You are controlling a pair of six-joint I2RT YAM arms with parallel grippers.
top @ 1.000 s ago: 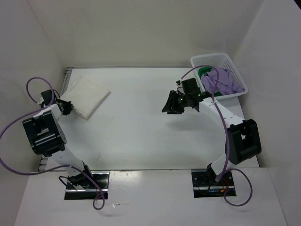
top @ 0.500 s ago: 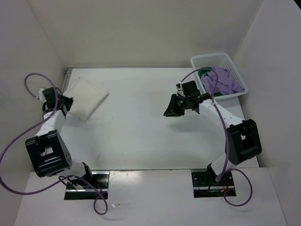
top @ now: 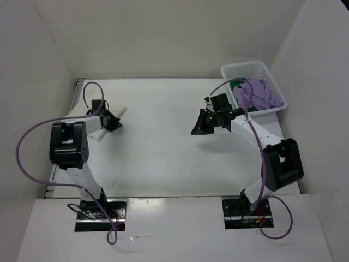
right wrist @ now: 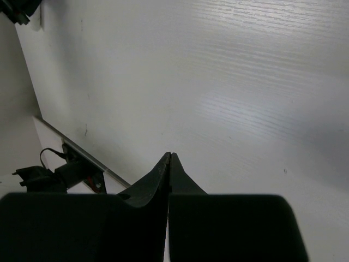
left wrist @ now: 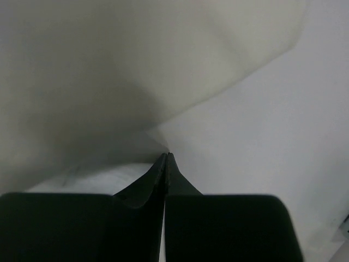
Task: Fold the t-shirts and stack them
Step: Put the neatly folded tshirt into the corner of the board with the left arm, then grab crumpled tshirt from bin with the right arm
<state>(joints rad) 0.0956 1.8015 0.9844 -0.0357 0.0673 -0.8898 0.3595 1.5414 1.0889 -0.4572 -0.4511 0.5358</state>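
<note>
Seemingly the folded cream cloth t-shirt (left wrist: 136,65) is done, lying far left on the tabletop (top: 158,153), our left hand (top: 112,123) closed empty at its edge. Next our right hand (top: 197,127), likewise closed, must open for the lavender purple t-shirt (top: 260,94) in the white lattice basket (top: 245,69).

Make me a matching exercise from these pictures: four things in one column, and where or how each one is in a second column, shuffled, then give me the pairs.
Column one:
1. white shirt
2. lavender shirt
3. green shirt
4. right pincer

Column two:
A. shut, over bare table
B. lying on top in the basket
C. lying on the table at the far left, outside the basket
D. in the basket, mostly hidden under another shirt

Pairs: 1-C, 2-B, 3-D, 4-A
</note>
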